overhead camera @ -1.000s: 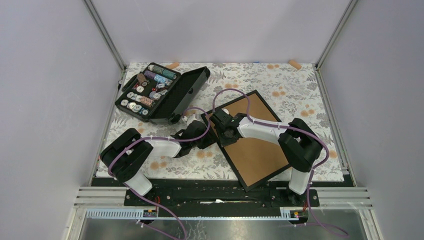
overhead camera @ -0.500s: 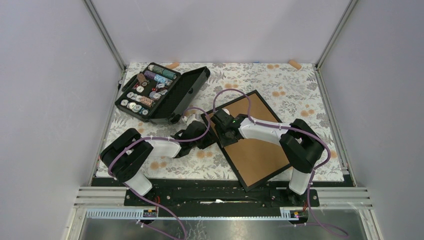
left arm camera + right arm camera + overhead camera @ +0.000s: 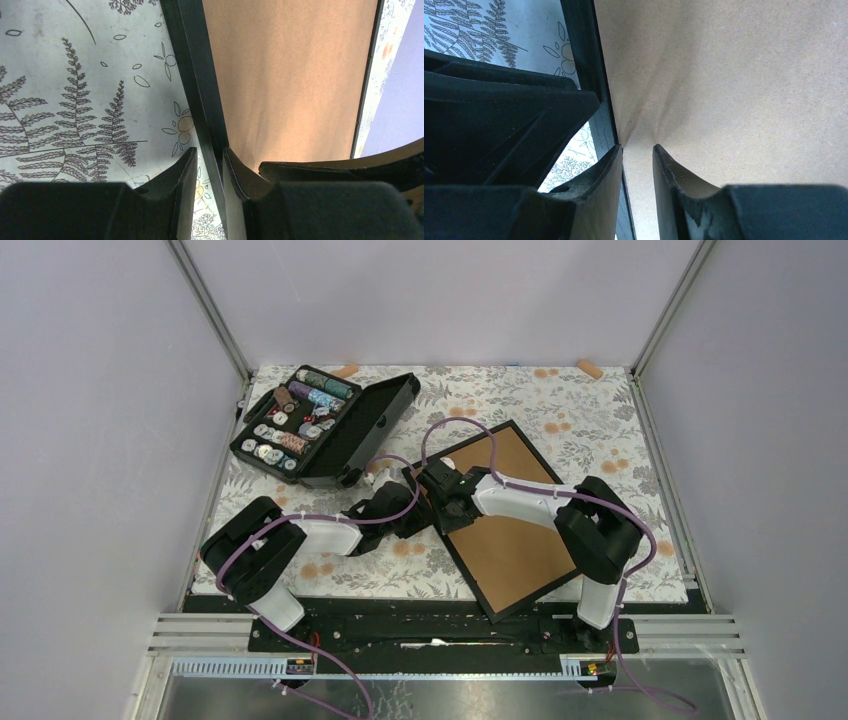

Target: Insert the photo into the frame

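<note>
The frame [image 3: 497, 595] lies face down right of centre, its brown board back [image 3: 510, 530] up inside the thin black rim. The photo is out of view. My left gripper [image 3: 410, 523] is at the frame's left edge; in the left wrist view its fingers [image 3: 210, 155] straddle the black rim [image 3: 197, 80], closed on it, one outside and one on the board [image 3: 285, 75]. My right gripper [image 3: 450, 505] stands just beside it over the board [image 3: 734, 75]; its fingers [image 3: 638, 147] are a little apart with only board between them, the left one at the rim's inner edge [image 3: 579, 40].
An open black case of thread spools [image 3: 320, 425] sits at the back left on the floral cloth [image 3: 330, 570]. Two small tan pieces [image 3: 345, 370] [image 3: 590, 368] lie at the back edge. Metal posts and grey walls close in the table.
My right gripper has opened slightly near the frame's left rim. The left gripper and the frame have not visibly moved.
</note>
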Action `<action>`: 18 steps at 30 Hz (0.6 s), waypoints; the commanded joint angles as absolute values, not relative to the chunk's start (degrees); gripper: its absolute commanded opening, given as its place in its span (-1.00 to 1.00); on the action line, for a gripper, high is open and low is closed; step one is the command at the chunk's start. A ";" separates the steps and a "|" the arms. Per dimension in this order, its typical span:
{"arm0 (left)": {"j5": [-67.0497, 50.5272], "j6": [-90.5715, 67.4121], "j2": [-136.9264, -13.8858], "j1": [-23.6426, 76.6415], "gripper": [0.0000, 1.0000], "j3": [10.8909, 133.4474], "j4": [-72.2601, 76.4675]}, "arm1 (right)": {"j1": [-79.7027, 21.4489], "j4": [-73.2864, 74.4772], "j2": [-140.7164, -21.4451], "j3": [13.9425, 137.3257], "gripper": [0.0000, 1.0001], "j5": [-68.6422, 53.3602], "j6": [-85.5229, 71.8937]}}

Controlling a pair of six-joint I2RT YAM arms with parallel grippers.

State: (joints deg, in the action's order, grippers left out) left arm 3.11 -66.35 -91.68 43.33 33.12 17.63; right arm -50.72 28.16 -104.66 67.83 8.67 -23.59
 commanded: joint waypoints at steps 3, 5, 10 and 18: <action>7.11 -65.87 -91.94 43.08 -0.45 30.48 10.66 | -52.31 41.01 -111.63 67.96 -0.29 13.68 -21.33; 7.20 -65.92 -91.93 43.15 -0.45 30.49 10.70 | -52.70 42.52 -112.49 68.81 -0.29 14.67 -21.13; 7.46 -66.01 -91.78 43.15 -0.46 30.32 10.55 | -53.20 44.89 -113.88 68.72 -0.29 16.43 -21.09; 7.69 -66.18 -91.79 43.11 -0.46 30.32 10.37 | -53.52 45.57 -116.21 68.00 -0.30 18.64 -21.54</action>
